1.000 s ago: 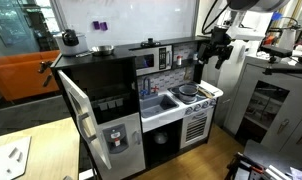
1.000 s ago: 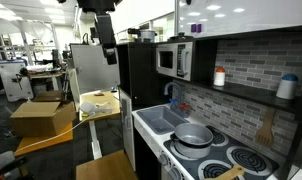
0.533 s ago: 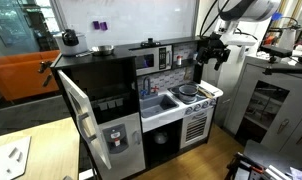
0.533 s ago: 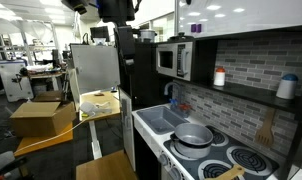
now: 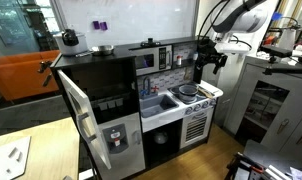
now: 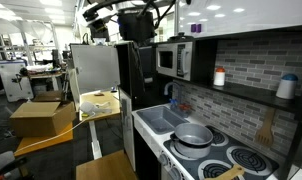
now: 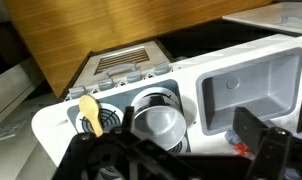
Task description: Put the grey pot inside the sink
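We judge the job barely begun. The pot (image 7: 159, 122) sits on the stove (image 7: 119, 120), outside the sink (image 7: 253, 82), and nothing grips it. All of it is left to do: come down, take the pot, lift it, carry it across and set it in the basin.

Nearest the wrist camera, the fingers (image 7: 263, 150) show as dark shapes along the bottom edge. They stand well apart with nothing between them. That strip is dim, so we read the spread as wide rather than swear to it. They touch nothing.

Beyond them the pot lies near mid-frame, upright, mouth up. A spoon (image 7: 89, 112) rests on the stove at the pot's 9 o'clock. The sink lies just beside the stove, at the pot's 2 o'clock.

Farther off, in an exterior view, the gripper (image 5: 205, 60) hangs high above the stove, well apart from the pot, which lies at its 7 o'clock.
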### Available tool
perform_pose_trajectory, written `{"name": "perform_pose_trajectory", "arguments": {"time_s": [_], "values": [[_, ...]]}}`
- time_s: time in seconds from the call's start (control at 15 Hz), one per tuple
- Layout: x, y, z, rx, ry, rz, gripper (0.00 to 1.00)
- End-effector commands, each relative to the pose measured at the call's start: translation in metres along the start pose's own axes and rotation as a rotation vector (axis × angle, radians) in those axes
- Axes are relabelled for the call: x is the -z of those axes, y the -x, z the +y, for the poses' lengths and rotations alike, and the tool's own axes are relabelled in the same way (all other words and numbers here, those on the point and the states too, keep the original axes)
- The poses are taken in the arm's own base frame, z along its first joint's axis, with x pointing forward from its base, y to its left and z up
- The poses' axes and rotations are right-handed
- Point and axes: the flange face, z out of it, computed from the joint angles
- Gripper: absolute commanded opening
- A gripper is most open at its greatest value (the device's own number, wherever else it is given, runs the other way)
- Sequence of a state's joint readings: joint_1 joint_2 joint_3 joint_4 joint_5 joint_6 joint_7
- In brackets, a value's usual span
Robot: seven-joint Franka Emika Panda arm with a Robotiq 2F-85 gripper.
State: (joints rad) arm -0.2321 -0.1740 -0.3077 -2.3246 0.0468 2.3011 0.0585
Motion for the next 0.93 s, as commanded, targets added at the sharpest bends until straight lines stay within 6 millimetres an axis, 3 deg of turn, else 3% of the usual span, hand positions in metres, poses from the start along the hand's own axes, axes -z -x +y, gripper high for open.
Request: {"name": "perform_pose_trajectory", "arguments": {"time_s": [0.0, 0.07, 0.87], "values": [[-0.0101, -0.0143, 0.0041, -0.041, -0.001, 0.005, 1.0], [-0.0099, -0.006, 0.0025, -0.017, 0.003, -0.003, 1.0], [-0.0126, -0.0145, 0.0031, -0.015, 0.01, 0.0, 1.0]]}}
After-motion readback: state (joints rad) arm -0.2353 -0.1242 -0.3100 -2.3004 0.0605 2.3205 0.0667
